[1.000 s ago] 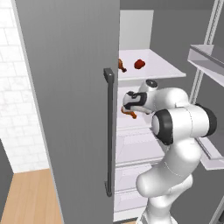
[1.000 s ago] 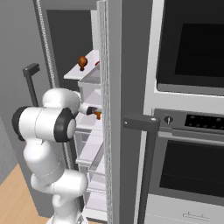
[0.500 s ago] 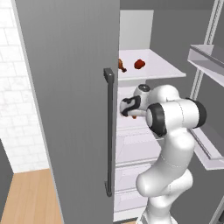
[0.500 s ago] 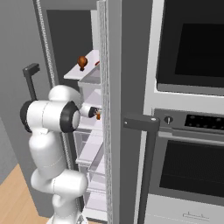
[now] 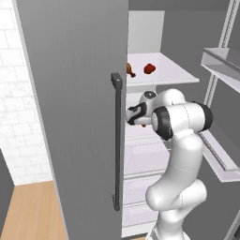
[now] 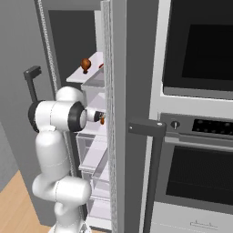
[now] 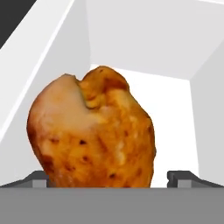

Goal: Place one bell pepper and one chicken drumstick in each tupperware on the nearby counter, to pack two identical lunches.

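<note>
Chicken drumstick (image 7: 94,131), orange-brown, roasted and fat at the near end, is seen right up close in the hand view, sitting between the two dark fingertips (image 7: 37,178) of the tool (image 7: 111,179), inside a white-walled fridge compartment. The jaws are spread wide, one tip on each side of the meat, and no squeeze is shown yet, so nothing is judged to be gripped.

From the left base view the tool (image 5: 133,114) is reached in past the tall grey fridge door (image 5: 75,108) at a middle shelf, with a sliver of orange showing just beneath it. On the white upper shelf (image 5: 173,72) a second orange-brown drumstick (image 5: 130,70) and a small glossy red bell pepper (image 5: 149,68) are left lying, near each other but apart.

Handling is judged as follows: a light, fairly firm piece, but rounded and probably greasy-slick, so a slip is to be feared. Hold is best taken across the thick meaty end, where the sides are broadest, rather than on the thin bone.
</note>
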